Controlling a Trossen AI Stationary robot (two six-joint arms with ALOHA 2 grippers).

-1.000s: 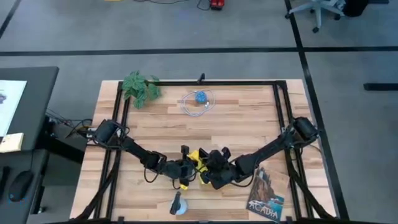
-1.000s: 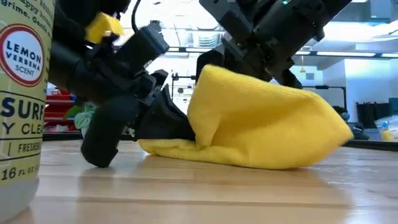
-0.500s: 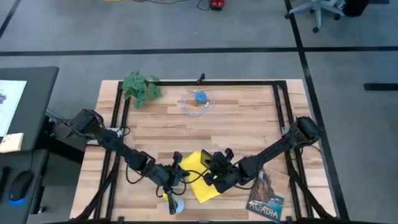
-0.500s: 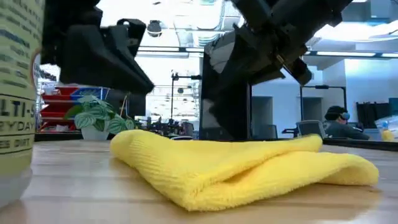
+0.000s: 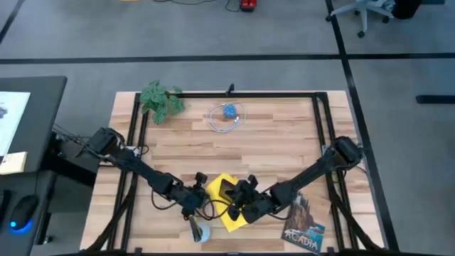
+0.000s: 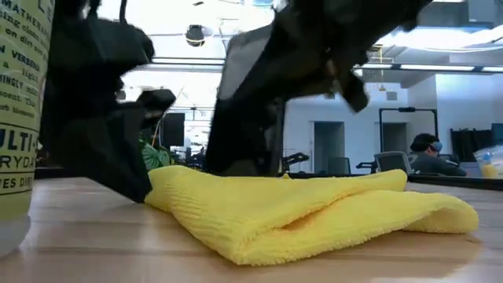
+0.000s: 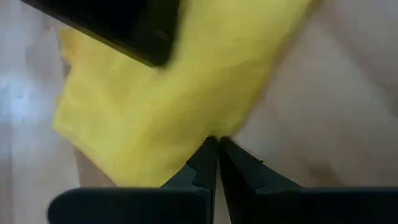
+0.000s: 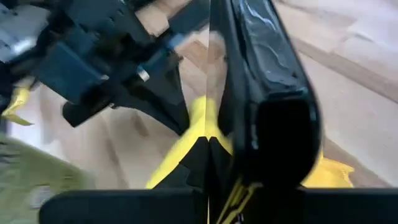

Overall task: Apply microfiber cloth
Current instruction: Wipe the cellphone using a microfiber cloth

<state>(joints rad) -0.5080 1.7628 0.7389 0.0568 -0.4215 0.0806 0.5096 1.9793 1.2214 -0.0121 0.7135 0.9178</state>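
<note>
The microfiber cloth (image 5: 226, 204), yellow and rumpled, lies near the plank worktop's (image 5: 277, 142) front edge under a black smartphone (image 5: 228, 191), from above; an "ACADIA" book (image 5: 304, 223) sits beside. Low down, a bottle (image 6: 17, 118) reads "VERBENA". Left claw (image 7: 216, 157) pinched closed beside the cloth; right claw (image 8: 208, 146) closed.

Bench (image 5: 284, 135): wood slats, black frame. Plant (image 5: 161, 100) at 11 o'clock corner. Blue ball inside a clear ring (image 5: 229, 112) at 12 o'clock. Book (image 5: 304, 224) at 5 o'clock corner. Spray bottle (image 5: 199, 229) at 6 o'clock edge, its label (image 6: 17, 94) reading "LEMON VERBENA". Black phone (image 5: 227, 191) near centre-front.
</note>
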